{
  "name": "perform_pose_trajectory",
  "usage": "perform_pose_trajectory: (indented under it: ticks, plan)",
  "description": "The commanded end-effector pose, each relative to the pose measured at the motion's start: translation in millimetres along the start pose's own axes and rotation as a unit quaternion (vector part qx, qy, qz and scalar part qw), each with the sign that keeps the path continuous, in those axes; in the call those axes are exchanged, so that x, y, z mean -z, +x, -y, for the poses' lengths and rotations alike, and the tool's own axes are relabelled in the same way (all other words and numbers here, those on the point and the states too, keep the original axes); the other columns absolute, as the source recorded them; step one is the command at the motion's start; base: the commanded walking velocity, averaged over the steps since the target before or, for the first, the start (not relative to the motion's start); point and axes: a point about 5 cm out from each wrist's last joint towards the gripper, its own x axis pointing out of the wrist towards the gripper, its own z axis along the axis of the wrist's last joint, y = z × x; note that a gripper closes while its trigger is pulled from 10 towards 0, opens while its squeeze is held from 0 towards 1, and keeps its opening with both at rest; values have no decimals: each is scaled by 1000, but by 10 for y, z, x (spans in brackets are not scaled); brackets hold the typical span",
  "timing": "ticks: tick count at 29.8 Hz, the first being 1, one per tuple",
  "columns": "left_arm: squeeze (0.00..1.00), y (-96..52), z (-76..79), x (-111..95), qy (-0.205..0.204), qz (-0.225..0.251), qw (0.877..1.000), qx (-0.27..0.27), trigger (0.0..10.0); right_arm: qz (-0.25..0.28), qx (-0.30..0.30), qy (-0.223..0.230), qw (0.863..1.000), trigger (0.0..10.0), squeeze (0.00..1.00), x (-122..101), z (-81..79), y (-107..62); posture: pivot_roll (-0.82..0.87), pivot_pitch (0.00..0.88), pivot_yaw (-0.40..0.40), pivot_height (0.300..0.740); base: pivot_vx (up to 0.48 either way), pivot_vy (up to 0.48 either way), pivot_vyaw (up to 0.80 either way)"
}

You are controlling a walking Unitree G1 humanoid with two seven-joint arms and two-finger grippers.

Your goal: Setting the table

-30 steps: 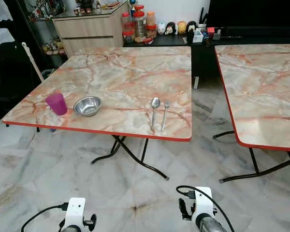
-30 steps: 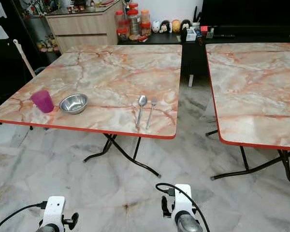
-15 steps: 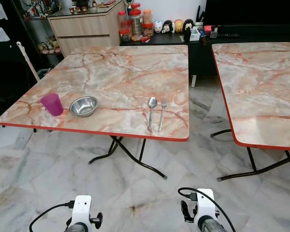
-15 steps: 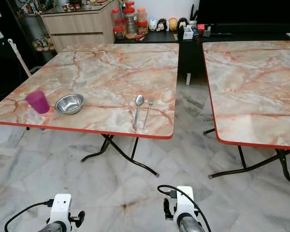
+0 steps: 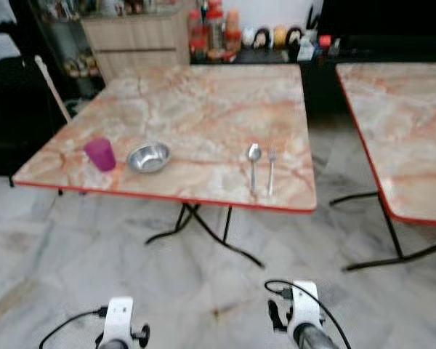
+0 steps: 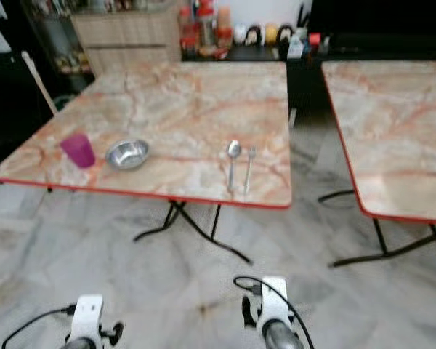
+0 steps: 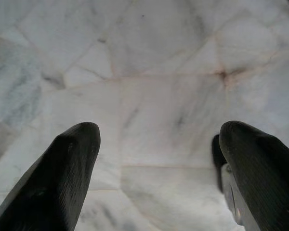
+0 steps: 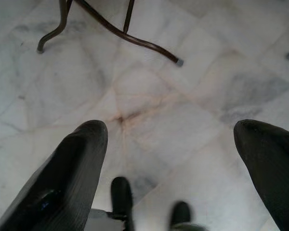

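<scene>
Ahead, blurred marble table [image 5: 203,102] with purple cup [image 5: 100,154], seemingly unlabelled; left hand [image 7: 154,144], right hand [image 8: 171,144] both spread.

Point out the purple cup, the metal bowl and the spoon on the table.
purple cup [image 5: 100,154], left eye view, on the middle of its side wall.
metal bowl [image 5: 148,157], left eye view, on its inner hollow.
spoon [image 5: 253,152], left eye view, on its rounded head.

On table [image 5: 203,109], near front edge: cup [image 5: 100,154] far left, bowl [image 5: 149,157] just right of it. Spoon [image 5: 253,166] & fork [image 5: 271,170] side by side, well right of bowl. 2nd table [image 5: 400,123] right of 1st, gap between. Cabinet [image 5: 142,45] behind.
</scene>
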Motion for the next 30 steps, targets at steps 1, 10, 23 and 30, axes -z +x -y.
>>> perform_pose_trajectory:
  ticks: [1, 10, 23, 30]
  plan:
    - [0, -9, -12, 43, -4, -8, 1000, -4, 10000, -11, 12, 11, 1000, 10000, 0, 55, 53, -15, 27, 0, 91, 736, 0, 480, 0]
    - [0, -15, -22, 61, -3, -11, 1000, -6, 10000, -14, 14, 19, 1000, 10000, 0, 67, 54, -18, 28, 0, 94, 736, 0, 480, -386]
    - [0, -18, -42, 67, -2, -11, 1000, -7, 10000, -6, 12, 22, 1000, 10000, 0, 37, 36, -11, 34, 0, 96, 736, 0, 480, 0]
    - [0, -15, -49, 53, 0, -10, 1000, -7, 10000, -3, 9, 20, 1000, 10000, 0, 25, 19, -7, 38, 0, 99, 736, 0, 480, 0]
